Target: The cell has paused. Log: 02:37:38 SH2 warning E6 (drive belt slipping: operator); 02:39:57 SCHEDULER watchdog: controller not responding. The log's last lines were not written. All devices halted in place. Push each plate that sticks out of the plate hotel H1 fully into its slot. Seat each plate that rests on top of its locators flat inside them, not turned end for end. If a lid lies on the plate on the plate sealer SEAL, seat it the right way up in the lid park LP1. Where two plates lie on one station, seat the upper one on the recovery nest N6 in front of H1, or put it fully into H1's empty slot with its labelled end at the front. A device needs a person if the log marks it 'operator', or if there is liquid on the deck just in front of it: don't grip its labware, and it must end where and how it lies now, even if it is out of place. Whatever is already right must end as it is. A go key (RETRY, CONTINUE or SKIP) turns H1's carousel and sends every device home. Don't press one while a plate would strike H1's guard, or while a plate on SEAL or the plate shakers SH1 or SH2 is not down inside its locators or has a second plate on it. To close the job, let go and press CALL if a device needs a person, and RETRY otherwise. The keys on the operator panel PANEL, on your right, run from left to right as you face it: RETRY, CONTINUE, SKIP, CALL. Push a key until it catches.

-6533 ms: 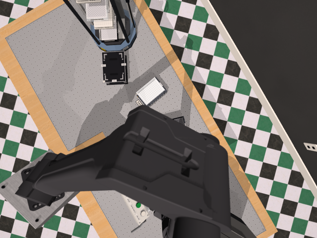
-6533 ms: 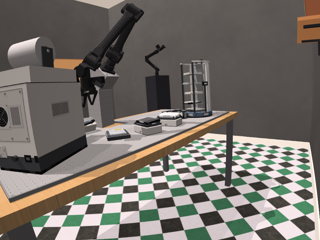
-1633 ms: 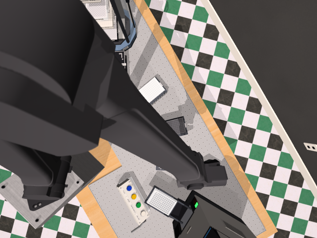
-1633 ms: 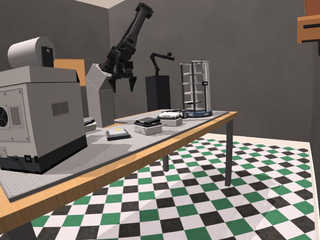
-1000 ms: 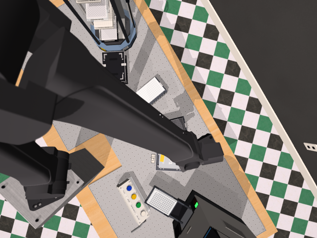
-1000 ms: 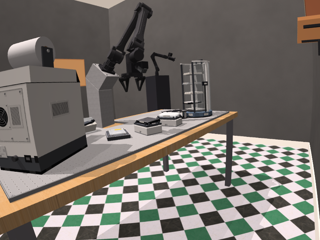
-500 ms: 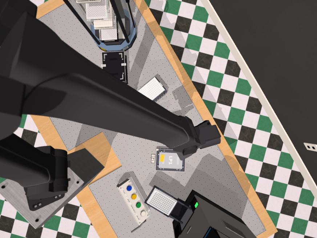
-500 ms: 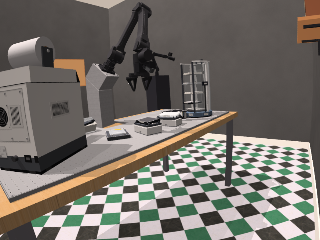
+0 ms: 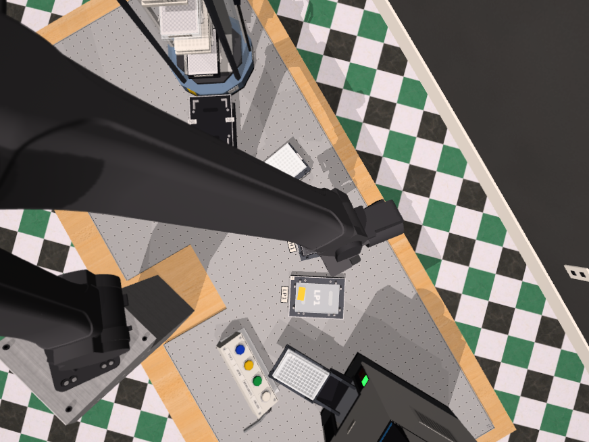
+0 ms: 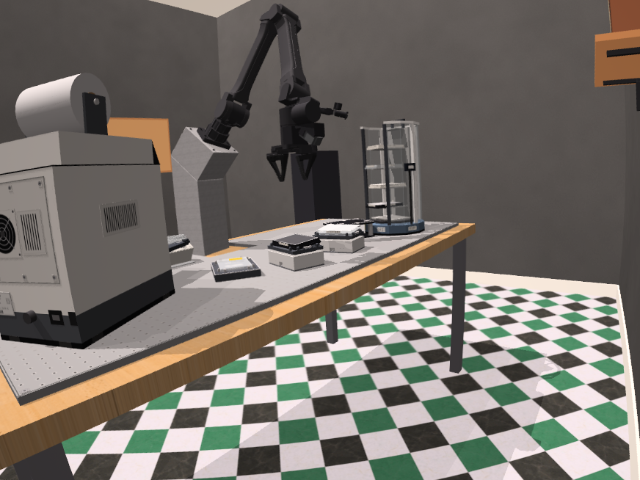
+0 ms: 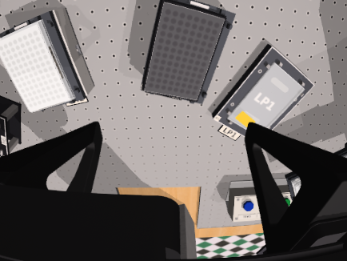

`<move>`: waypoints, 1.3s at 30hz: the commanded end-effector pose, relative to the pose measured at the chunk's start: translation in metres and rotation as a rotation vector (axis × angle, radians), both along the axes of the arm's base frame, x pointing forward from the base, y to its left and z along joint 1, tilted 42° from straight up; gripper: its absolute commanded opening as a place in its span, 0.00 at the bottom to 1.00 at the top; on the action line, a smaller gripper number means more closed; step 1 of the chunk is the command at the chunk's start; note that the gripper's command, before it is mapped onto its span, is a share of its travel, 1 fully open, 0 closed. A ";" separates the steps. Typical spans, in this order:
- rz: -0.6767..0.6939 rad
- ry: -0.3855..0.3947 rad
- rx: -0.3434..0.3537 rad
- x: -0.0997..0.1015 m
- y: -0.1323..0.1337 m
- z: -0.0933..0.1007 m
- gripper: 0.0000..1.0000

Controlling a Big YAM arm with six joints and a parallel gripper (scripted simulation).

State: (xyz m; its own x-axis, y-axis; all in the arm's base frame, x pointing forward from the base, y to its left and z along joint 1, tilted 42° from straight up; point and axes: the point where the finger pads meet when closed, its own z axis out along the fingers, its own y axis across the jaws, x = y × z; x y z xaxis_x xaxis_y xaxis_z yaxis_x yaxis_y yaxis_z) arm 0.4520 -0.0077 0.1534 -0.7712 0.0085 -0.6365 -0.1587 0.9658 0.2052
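- Pincer: the gripper (image 10: 291,177) hangs high over the middle of the deck. Its fingers are spread to their full width with nothing between them.
- Position: in the wrist view it sits above the bare deck just short of two shaker stations. One carries a dark plate (image 11: 183,50), the other a white plate (image 11: 34,66).
- Lid park: LP1 (image 9: 292,280) appears to hold a flat, lid-like piece with a yellow mark at one end. You may judge the lid step closed. The plate on SEAL (image 9: 299,373) shows open wells and no cover.
- Step in hand, by my judgement: an empty transit between jobs, leading on to the shaker stations or to the plate hotel H1 (image 10: 363,175) beyond them.
- Dark plate: from the side it seems to ride slightly high on its station. Whether it is down inside its locators cannot be told from here.
- Caution: one shaker is marked for a person and its plate must not be gripped. The station labels are too small to read, so settle which shaker is which before you descend.
- Next move: line up over the permitted plate, come straight down and close across its short sides.
- PANEL (image 9: 247,376): untouched. No key until the plates are settled.
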 end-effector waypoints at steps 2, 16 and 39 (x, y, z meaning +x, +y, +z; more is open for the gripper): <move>-0.012 -0.031 0.016 0.009 0.017 0.029 1.00; 0.073 -0.043 -0.065 0.011 0.033 0.029 1.00; 0.437 -0.161 -0.367 0.008 0.033 0.025 1.00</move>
